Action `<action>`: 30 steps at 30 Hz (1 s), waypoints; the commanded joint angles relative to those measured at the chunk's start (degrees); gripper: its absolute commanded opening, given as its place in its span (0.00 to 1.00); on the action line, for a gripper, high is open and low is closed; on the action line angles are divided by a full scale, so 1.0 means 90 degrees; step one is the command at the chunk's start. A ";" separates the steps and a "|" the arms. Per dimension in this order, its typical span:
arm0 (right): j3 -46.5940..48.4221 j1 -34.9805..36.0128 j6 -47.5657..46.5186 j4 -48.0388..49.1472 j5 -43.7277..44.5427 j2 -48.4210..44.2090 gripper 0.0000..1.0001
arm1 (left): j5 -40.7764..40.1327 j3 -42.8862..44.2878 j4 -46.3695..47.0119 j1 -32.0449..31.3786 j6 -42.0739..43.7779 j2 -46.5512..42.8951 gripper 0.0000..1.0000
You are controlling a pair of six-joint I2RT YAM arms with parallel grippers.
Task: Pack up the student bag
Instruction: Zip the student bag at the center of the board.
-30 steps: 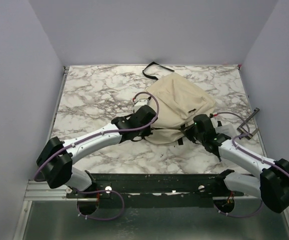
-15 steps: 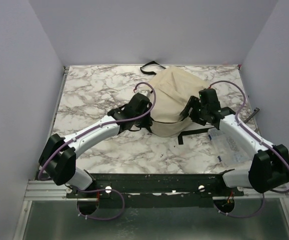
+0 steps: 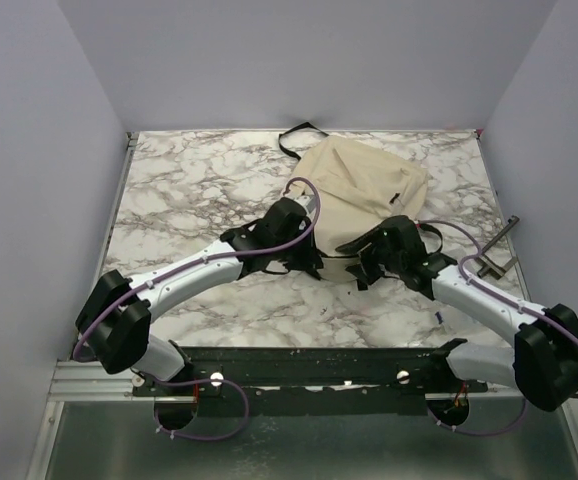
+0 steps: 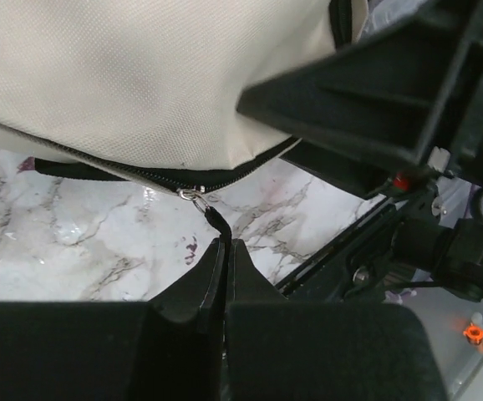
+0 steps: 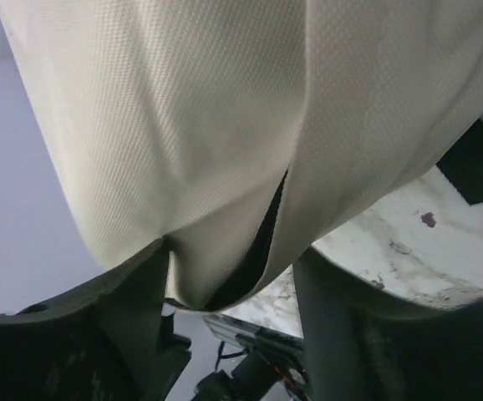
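Student bag (image 3: 364, 185) lying flat, zipper edge nearward

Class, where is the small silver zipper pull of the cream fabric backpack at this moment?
In the left wrist view, the silver zipper pull hangs at the cream fabric backpack's lower edge, just beyond the left gripper, whose shut fingers pinch its black tab.

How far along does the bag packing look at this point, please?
Late stage, apparently. No loose items show on the table. The left gripper pinches the zipper pull on the student bag; the right gripper is closing on its fabric. Whether zipping remains is unclear.
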 commanded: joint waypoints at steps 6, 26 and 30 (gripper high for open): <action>-0.0326 -0.0128 0.0281 -0.0485 0.2182 -0.0534 0.01 | -0.0613 -0.0031 0.0184 0.0066 -0.0269 -0.0118 0.00; 0.1985 -0.1293 -0.5900 -0.2578 0.1187 -0.0525 0.70 | 0.0412 0.0044 0.0278 0.0682 -0.0156 0.0311 0.00; 0.2162 -0.1139 -0.4282 -0.3015 0.0428 -0.0481 0.75 | 0.0526 -0.0068 0.0317 0.0645 -0.0231 0.0167 0.00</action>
